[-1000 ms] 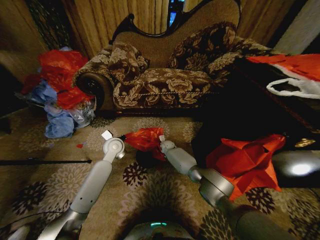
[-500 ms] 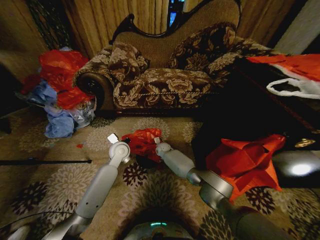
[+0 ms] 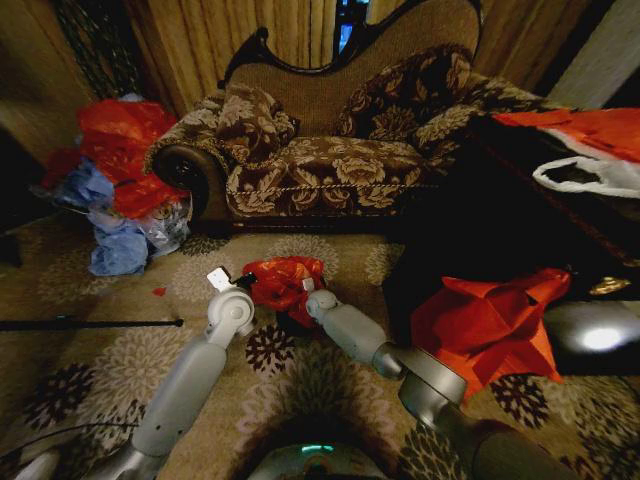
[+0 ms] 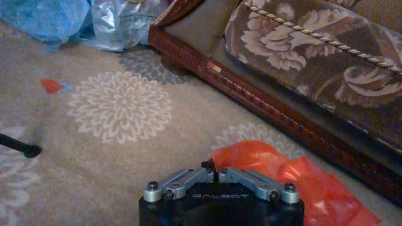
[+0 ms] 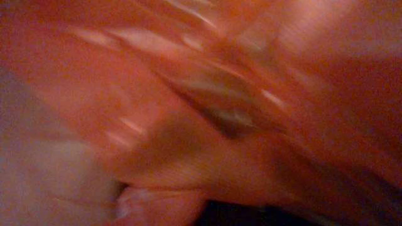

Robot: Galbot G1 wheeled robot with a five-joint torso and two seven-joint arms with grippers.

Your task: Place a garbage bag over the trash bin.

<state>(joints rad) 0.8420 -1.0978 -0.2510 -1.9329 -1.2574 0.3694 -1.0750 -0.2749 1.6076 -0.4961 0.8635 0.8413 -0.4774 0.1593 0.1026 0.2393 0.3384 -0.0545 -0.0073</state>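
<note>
On the carpet before the sofa (image 3: 320,160): bag (image 3: 283,281) bunched atop bin (image 3: 300,318), pinched by closed left hand (image 4: 213,165); right hand (image 3: 305,289) nearer, buried in plastic, opening untellable.

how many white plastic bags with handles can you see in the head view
1: the white plastic bag with handles lies on the dark surface at the robot's right, just below a red-orange sheet. Others may be hidden in the pile by the sofa.

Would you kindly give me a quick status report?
Both grippers, left and right, at the bag. Bag bunched over the bin. Nothing in the way.
</note>
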